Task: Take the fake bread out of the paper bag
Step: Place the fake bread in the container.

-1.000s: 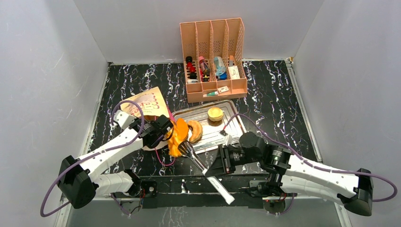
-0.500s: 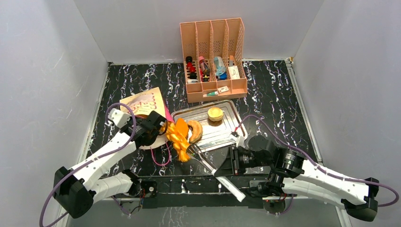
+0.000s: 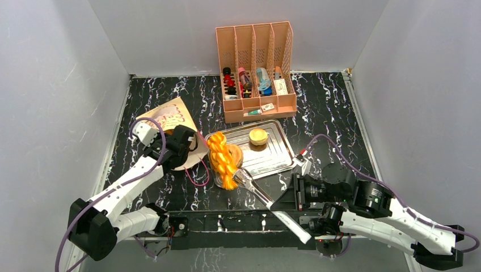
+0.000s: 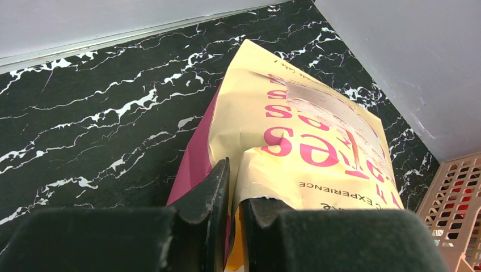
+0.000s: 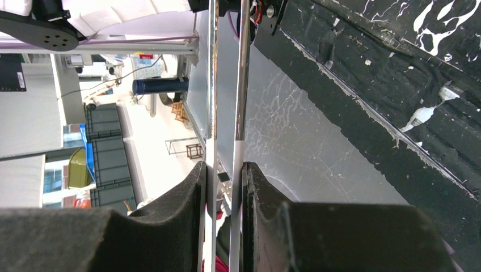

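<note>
The cream-tan paper bag [image 3: 169, 118] with pink lettering lies on its side at the left of the table. My left gripper [image 3: 189, 148] is shut on its mouth edge; in the left wrist view the paper bag [image 4: 309, 144] is pinched between the left gripper's [image 4: 237, 170] jaws. An orange braided fake bread [image 3: 221, 161] hangs outside the bag by the tray's left end, clamped in metal tongs [image 3: 255, 191]. My right gripper [image 3: 287, 196] is shut on the tongs' arms. In the right wrist view the tongs [image 5: 243, 85] run up from the right gripper [image 5: 224, 168].
A metal tray [image 3: 273, 160] holds a ring-shaped bun [image 3: 235, 153] and a round yellow tart [image 3: 258, 136]. A peach slotted organizer [image 3: 255, 68] with small items stands behind it. The bag's pink cord handle [image 3: 195, 177] trails on the table. Grey walls enclose three sides.
The right arm has drawn back toward the near right, pulling the tongs and the bread away from the bag's mouth. The left gripper has shifted the bag slightly back and left.
</note>
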Tool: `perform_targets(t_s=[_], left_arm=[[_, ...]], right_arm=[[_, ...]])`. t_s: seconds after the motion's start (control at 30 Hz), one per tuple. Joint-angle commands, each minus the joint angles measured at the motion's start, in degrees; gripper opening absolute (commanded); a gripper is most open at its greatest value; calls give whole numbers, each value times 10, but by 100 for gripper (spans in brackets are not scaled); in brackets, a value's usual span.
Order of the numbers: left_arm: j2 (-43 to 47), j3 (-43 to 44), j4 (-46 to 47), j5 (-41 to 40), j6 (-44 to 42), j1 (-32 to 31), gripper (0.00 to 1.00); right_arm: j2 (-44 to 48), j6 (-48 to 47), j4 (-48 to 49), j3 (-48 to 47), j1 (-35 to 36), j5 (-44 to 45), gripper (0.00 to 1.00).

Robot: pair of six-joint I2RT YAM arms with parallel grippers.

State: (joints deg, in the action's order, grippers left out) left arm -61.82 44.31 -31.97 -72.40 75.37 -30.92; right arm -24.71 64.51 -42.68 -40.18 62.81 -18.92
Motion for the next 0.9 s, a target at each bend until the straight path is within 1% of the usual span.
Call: perform_targets(t_s=[0.0, 0.1, 0.43, 0.57, 0.67, 0.87], left_arm=[[1, 20, 2, -5, -25, 9, 9], [14, 12, 15, -2, -43, 11, 9], [61, -22, 56, 12, -91, 13, 9], [67, -33, 64, 22, -93, 14, 9], [72, -41, 74, 28, -97, 14, 9], [80, -52, 96, 41, -108, 14, 8]], right_arm=[[25, -6, -4, -45, -3, 44, 0], [29, -6, -16, -46, -3, 87, 0], [45, 25, -17, -29, -3, 283, 0], [45, 39, -29, -22, -3, 335, 0], [63, 61, -46, -12, -3, 369, 0], [104, 102, -57, 34, -3, 404, 0]])
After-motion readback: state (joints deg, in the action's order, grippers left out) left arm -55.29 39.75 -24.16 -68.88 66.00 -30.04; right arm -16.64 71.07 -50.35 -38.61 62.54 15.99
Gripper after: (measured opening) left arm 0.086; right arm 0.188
